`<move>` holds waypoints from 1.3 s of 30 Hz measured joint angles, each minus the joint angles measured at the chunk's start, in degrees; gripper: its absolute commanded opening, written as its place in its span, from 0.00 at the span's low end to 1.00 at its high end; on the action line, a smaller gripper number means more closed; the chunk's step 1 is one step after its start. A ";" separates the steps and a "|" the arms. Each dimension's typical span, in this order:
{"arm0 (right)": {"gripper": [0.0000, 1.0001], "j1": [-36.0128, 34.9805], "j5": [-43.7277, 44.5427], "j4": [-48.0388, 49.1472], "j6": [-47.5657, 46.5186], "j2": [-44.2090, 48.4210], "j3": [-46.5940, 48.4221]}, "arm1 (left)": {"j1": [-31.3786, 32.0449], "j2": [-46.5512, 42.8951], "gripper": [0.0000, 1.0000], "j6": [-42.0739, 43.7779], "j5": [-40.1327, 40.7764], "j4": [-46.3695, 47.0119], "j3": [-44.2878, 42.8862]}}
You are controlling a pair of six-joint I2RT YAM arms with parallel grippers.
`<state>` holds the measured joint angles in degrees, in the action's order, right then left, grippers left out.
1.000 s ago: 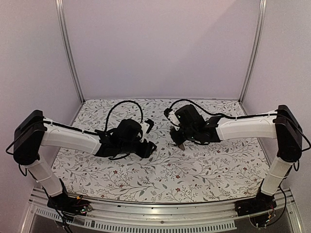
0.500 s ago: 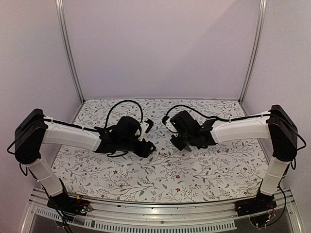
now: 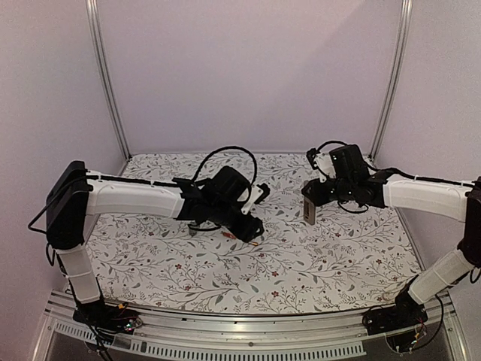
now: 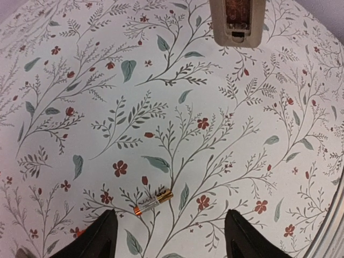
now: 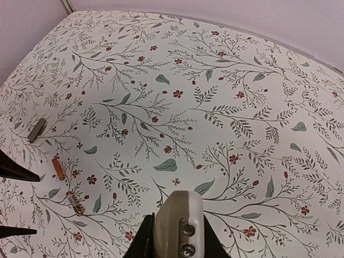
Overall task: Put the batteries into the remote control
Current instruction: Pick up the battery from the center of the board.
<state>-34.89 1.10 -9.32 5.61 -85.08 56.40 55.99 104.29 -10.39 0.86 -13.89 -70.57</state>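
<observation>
thin orange-red battery (image 4: 153, 202) lies just ahead of the spread left fingers (image 4: 102, 237), lengthwise across their gap; right fingers (image 5: 141, 246) clamp the slim white plastic remote (image 5: 179, 223).

Floral cloth with one stray grey piece
A small flat grey piece (image 5: 36, 130), perhaps plastic, lies on the floral cloth (image 5: 226, 80); metal posts (image 3: 105, 75) rise at the cloth's far corners.

remote control (image 4: 237, 21): cut by top edge, left wrist view; by bottom edge, right wrist view
batteries (image 3: 255, 243): specks from above
</observation>
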 measured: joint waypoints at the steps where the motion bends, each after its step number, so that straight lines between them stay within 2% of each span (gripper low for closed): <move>1: 0.00 0.72 -1.16 0.09 0.68 0.59 -0.68 | -0.13 1.53 0.65 0.63 -0.52 -2.01 -2.36; 4: 0.00 2.89 -5.20 0.31 2.56 2.43 -2.56 | -0.70 3.54 0.64 -0.70 -0.28 -4.72 -4.46; 6: 0.00 3.69 -6.58 0.35 3.50 3.15 -3.04 | -0.59 3.30 0.66 -5.07 0.33 -5.64 -3.52; 12: 0.00 4.22 -8.87 0.81 4.74 3.37 -3.15 | 2.64 3.06 0.60 -27.15 7.67 -8.35 -2.89; 17: 0.00 4.42 -9.38 0.79 5.14 3.63 -3.34 | 5.29 6.78 0.57 -45.22 13.46 -15.08 -11.58; 22: 0.00 5.09 -9.29 0.74 5.14 5.66 -4.26 | 5.38 13.62 0.53 -56.78 15.54 -23.71 -21.00; 30: 0.00 5.46 -9.11 0.76 5.09 7.78 -4.52 | 5.29 22.12 0.50 -65.66 15.98 -34.80 -29.75; 39: 0.00 5.73 -9.09 0.72 5.09 8.35 -4.76 | 4.90 26.29 0.48 -67.95 15.67 -39.08 -34.49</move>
<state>-29.17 -7.99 -8.60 10.70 -76.73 51.64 60.88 130.58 -78.35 16.53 -52.97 -105.06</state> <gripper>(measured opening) 0.182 0.491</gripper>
